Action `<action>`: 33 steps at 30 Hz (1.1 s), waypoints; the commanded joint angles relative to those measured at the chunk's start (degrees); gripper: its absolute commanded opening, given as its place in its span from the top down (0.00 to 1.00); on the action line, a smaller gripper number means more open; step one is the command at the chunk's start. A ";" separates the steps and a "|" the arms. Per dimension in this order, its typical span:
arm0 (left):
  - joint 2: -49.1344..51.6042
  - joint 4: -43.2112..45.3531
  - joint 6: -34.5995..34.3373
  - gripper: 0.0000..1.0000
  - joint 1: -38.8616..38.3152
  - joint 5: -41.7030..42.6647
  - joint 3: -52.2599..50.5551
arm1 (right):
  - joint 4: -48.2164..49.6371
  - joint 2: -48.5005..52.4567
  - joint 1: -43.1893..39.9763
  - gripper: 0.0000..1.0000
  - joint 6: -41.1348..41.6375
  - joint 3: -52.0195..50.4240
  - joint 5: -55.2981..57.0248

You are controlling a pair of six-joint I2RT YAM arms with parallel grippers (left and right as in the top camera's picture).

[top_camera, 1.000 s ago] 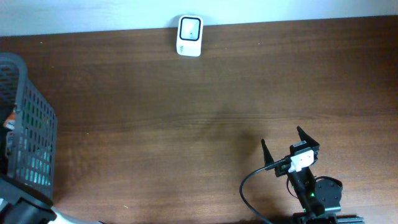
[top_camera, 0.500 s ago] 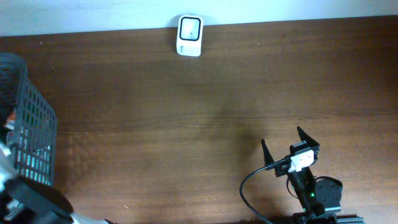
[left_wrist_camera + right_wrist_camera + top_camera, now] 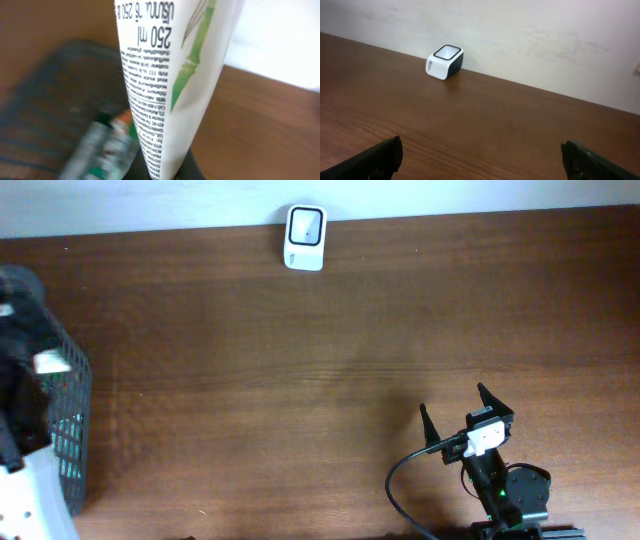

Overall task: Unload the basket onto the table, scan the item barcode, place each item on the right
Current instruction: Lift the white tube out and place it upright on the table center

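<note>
A white 250 ml tube (image 3: pixel 165 75) with small print and a green bamboo drawing fills the left wrist view. My left gripper (image 3: pixel 165 172) is shut on its narrow crimped end. Overhead, the left gripper (image 3: pixel 15 452) hangs over the basket at the left edge, and the tube (image 3: pixel 30 500) shows as a white shape below it. No barcode shows on the tube from here. The white scanner (image 3: pixel 304 224) with its dark window sits at the table's far edge, also visible in the right wrist view (image 3: pixel 445 62). My right gripper (image 3: pixel 452 400) stands open and empty near the front right (image 3: pixel 485 157).
A dark mesh basket (image 3: pixel 72 405) stands at the table's left edge (image 3: pixel 45 100). A green and silver pack (image 3: pixel 107 150) lies blurred inside it. A black cable (image 3: pixel 400 480) loops beside the right arm. A pale wall (image 3: pixel 520 30) runs behind the scanner.
My left arm has come up from the front left corner over the basket, carrying the white tube. The right arm and the scanner have not moved.
</note>
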 commanded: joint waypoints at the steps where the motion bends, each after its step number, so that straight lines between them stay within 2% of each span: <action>1: 0.26 -3.82 -7.48 1.00 -8.74 5.49 0.37 | -0.17 -0.61 0.37 0.02 0.26 -0.28 -0.09; 7: 3.28 -8.31 -9.81 1.00 -23.58 5.73 -4.04 | -0.17 -0.61 0.37 0.02 0.26 -0.28 -0.09; 10: 5.92 -7.85 -14.64 1.00 -29.57 5.68 -9.66 | -0.17 -0.61 0.37 0.02 0.26 -0.28 -0.09; 12: 7.69 -6.97 -18.60 1.00 -32.06 5.70 -13.16 | -0.17 -0.61 0.37 0.02 0.26 -0.28 -0.09; 18: 16.17 0.52 -22.51 1.00 -41.33 4.74 -21.68 | -0.17 -0.61 0.37 0.02 0.26 -0.28 -0.09; 22: 22.86 3.80 -23.87 1.00 -43.78 2.60 -21.86 | -0.17 -0.61 0.37 0.02 0.26 -0.28 -0.09; 26: 30.82 3.93 -27.34 1.00 -44.39 -3.41 -21.86 | -0.17 -0.61 0.37 0.02 0.26 -0.28 -0.09; 33: 37.99 7.28 -27.74 1.00 -44.87 -2.56 -21.86 | -0.17 -0.61 0.37 0.02 0.26 -0.28 -0.09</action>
